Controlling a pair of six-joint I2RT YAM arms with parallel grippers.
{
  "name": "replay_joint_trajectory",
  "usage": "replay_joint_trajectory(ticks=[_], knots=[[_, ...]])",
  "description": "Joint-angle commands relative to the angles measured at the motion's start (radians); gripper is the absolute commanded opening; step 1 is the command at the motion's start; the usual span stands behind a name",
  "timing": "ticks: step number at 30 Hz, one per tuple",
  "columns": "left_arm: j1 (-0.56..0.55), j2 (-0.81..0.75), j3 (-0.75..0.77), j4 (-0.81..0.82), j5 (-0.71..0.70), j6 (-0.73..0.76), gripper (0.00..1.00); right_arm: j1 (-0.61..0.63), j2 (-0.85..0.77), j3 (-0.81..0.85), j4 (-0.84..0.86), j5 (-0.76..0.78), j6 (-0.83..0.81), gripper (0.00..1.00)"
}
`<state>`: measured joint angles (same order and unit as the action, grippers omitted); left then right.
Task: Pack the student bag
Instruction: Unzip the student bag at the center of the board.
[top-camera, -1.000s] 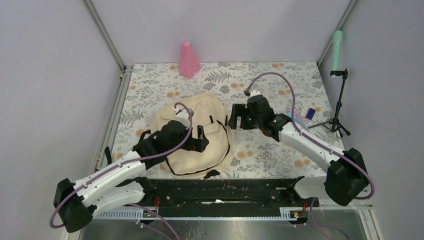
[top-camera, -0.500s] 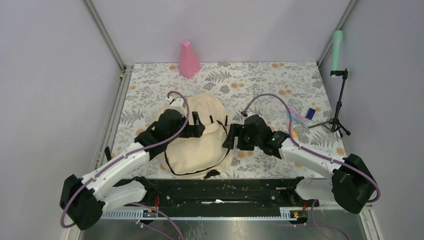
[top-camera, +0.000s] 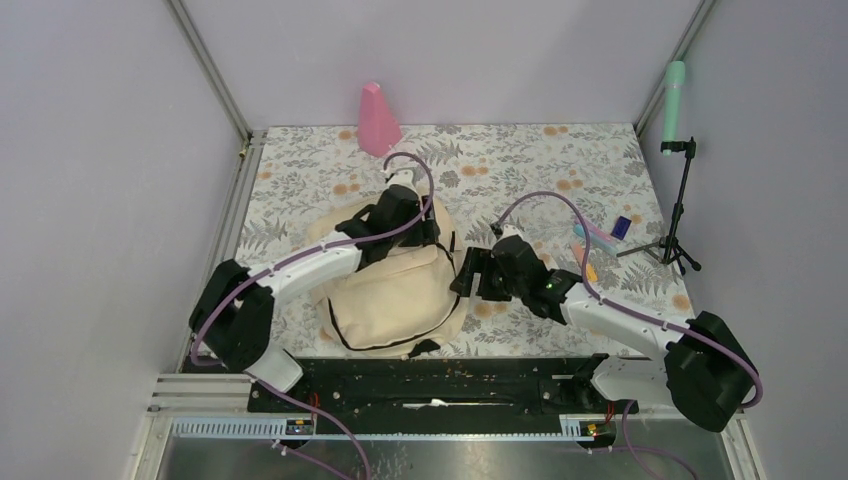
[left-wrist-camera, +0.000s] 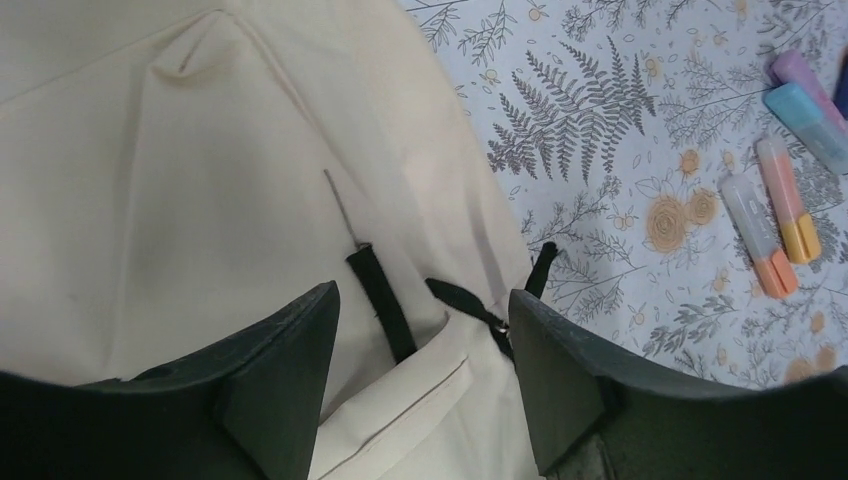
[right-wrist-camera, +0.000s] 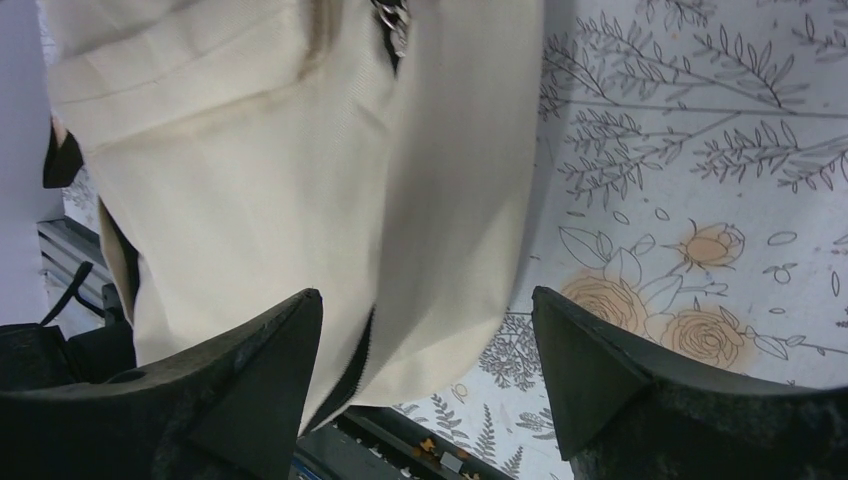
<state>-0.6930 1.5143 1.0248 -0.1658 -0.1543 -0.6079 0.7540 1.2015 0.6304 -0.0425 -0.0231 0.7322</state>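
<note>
My left gripper (top-camera: 428, 232) hangs over the far right part of the student bag (top-camera: 395, 300), its jaws spread moderately wide and closed on nothing. From my left wrist, a black strap (left-wrist-camera: 385, 310) runs up through the gap between my fingers (left-wrist-camera: 285, 385) on the cream cloth. The bag's right edge slants down just inside my right-hand finger. Past that edge the floral table (left-wrist-camera: 600, 120) lies bare until four markers (left-wrist-camera: 790, 200), well apart from the bag.

My right gripper (top-camera: 468, 272) sits low at the bag's right side, near my left one, jaws wide and gripping nothing. From that wrist, the gap frames the bag's edge: cream fabric (right-wrist-camera: 250, 180) fills the left part and bare table (right-wrist-camera: 700, 150) the right. Whether the left finger touches the cloth I cannot tell. The black rail (right-wrist-camera: 420, 450) shows just beyond the bag's near end.

From above, the bag lies left of centre, its near edge close to the rail. There is open cloth between its far edge and the pink cone (top-camera: 378, 120) at the back. There is more room to the right, before the markers and the tripod (top-camera: 680, 215) at the table's right edge. On the left only a narrow strip separates the bag from the frame.
</note>
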Motion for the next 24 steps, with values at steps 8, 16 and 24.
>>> replay_joint_trajectory(ticks=[8, 16, 24], knots=[[-0.076, 0.119, 0.129, -0.093, -0.291, -0.049, 0.57, 0.008, -0.035, -0.074, 0.101, -0.022, 0.029, 0.82], [-0.081, 0.167, 0.127, -0.096, -0.297, -0.066, 0.51, 0.007, -0.027, -0.06, 0.092, -0.023, 0.01, 0.82], [-0.081, 0.181, 0.123, -0.096, -0.296, -0.063, 0.26, 0.008, -0.057, -0.032, 0.055, 0.017, -0.05, 0.84]])
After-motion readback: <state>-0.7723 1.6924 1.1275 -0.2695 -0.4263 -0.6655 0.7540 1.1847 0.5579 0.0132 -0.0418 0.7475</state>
